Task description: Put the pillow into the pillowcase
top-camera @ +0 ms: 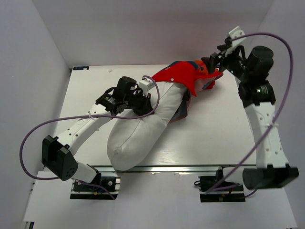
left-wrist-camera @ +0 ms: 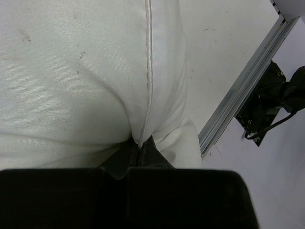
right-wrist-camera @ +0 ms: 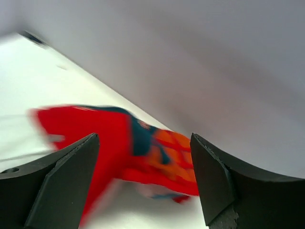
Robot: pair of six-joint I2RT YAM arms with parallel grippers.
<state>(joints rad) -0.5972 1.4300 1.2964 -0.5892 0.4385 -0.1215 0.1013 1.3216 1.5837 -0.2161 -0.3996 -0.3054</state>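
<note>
The white pillow point(top-camera: 138, 131) lies diagonally on the table, its near end at the front edge and its far end under the pillowcase point(top-camera: 183, 74). The pillowcase is red with blue and orange patches and drapes over the pillow's far end. My left gripper point(top-camera: 143, 101) is shut on the pillow's seamed edge; in the left wrist view the pillow point(left-wrist-camera: 86, 76) fills the left and middle of the frame and its seam runs down into the closed gripper point(left-wrist-camera: 138, 149). My right gripper point(top-camera: 213, 62) is open, raised beside the pillowcase's far right end. In the right wrist view the blurred pillowcase point(right-wrist-camera: 143, 143) lies beyond the open gripper point(right-wrist-camera: 144, 138).
The white table point(top-camera: 219, 129) is boxed in by white walls at the left, back and right. A metal rail point(top-camera: 186, 168) runs along its front edge and also shows in the left wrist view point(left-wrist-camera: 243, 90). Purple cables loop off both arms.
</note>
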